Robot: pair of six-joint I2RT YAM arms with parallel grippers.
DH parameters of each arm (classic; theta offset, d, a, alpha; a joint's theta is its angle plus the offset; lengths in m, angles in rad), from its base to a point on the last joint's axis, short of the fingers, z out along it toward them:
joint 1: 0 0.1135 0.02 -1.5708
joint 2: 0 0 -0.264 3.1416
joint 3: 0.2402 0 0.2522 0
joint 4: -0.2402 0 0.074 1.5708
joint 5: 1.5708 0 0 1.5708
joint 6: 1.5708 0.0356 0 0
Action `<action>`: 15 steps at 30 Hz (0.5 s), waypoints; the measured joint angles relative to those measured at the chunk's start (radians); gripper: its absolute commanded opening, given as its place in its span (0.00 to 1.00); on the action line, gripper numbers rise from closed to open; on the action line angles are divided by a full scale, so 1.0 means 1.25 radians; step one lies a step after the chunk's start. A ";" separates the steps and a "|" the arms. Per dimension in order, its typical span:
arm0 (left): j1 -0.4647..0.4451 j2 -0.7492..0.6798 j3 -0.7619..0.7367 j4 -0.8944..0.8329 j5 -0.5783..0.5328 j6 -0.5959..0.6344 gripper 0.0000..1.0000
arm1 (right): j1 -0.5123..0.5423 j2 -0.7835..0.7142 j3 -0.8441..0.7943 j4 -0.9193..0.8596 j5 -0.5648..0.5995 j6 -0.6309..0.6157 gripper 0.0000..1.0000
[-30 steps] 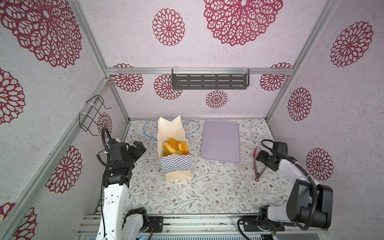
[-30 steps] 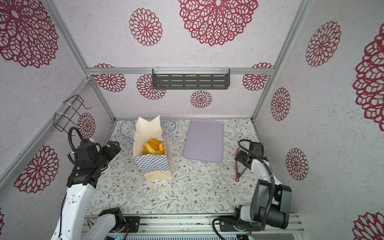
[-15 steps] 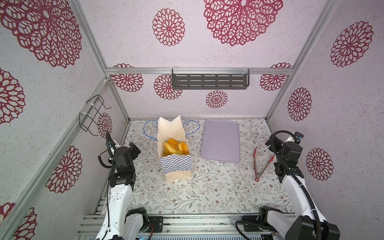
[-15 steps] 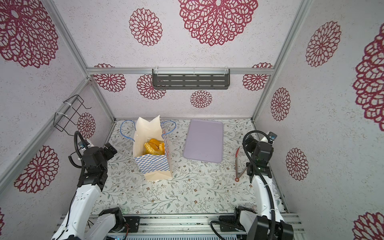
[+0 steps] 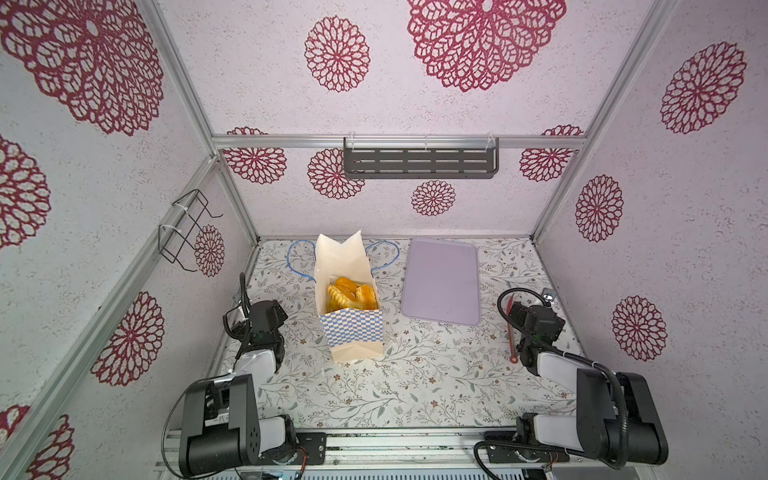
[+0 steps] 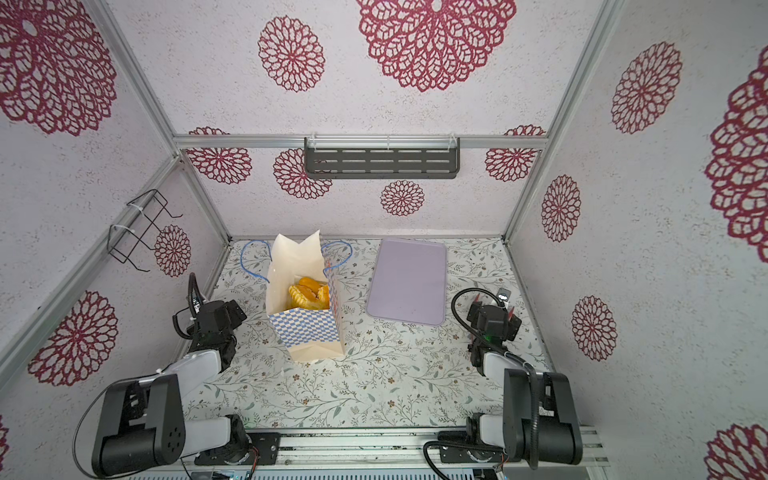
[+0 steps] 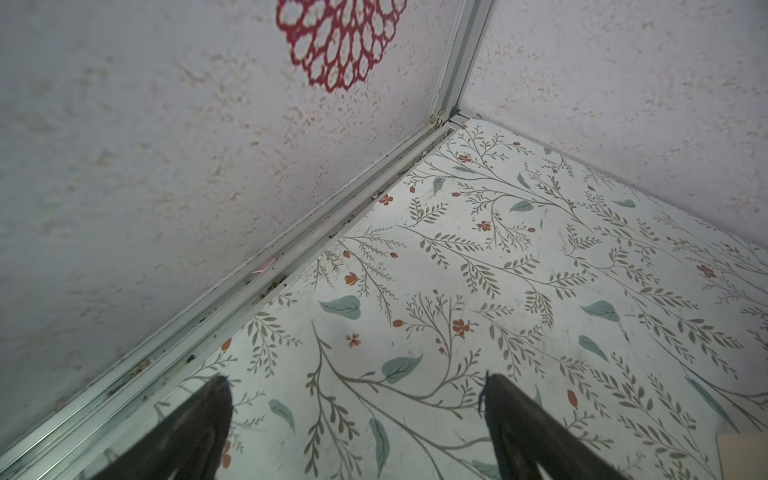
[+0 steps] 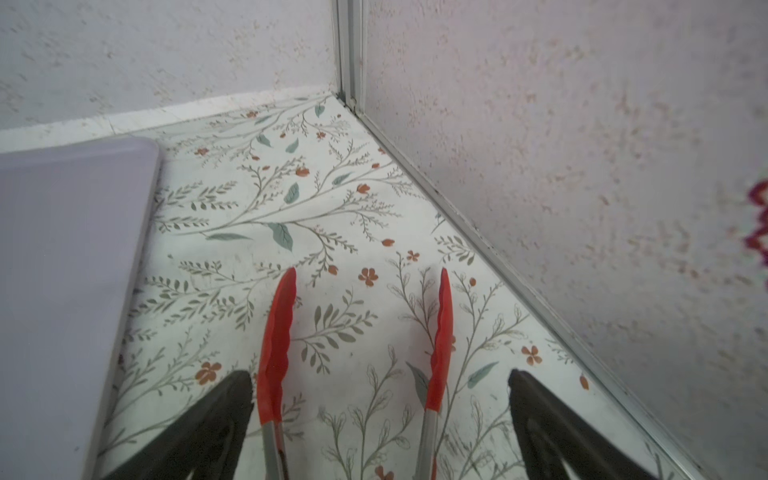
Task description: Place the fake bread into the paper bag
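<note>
You have the paper bag [image 5: 352, 332] standing upright on the floral worktop [image 5: 415, 386], left of centre. Its mouth is open and the fake bread [image 5: 351, 296] is piled inside, golden and yellow. Its blue cord handles [image 5: 289, 259] droop to either side at the far end. To the right of the bag lies a flat lilac tray [image 5: 442, 282]. Red tongs [image 5: 510, 340] lie near the right wall, partly hidden by your right end effector [image 5: 536, 324]. Your left end effector [image 5: 266, 318] sits near the left wall, apart from the bag. A dark shelf [image 5: 419, 163] hangs on the far wall.
</note>
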 measured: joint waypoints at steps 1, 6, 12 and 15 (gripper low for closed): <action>-0.002 0.012 -0.001 0.026 0.000 0.006 0.97 | 0.000 0.019 -0.007 0.023 -0.002 -0.008 0.99; -0.017 0.089 -0.049 0.262 0.008 0.050 0.97 | 0.007 0.061 -0.010 0.069 -0.017 -0.044 0.99; -0.055 0.175 -0.095 0.407 0.026 0.103 0.97 | 0.029 0.008 -0.072 0.164 -0.092 -0.042 0.99; -0.055 0.173 -0.073 0.420 0.034 0.116 0.97 | 0.045 0.048 -0.087 0.253 -0.114 -0.050 0.99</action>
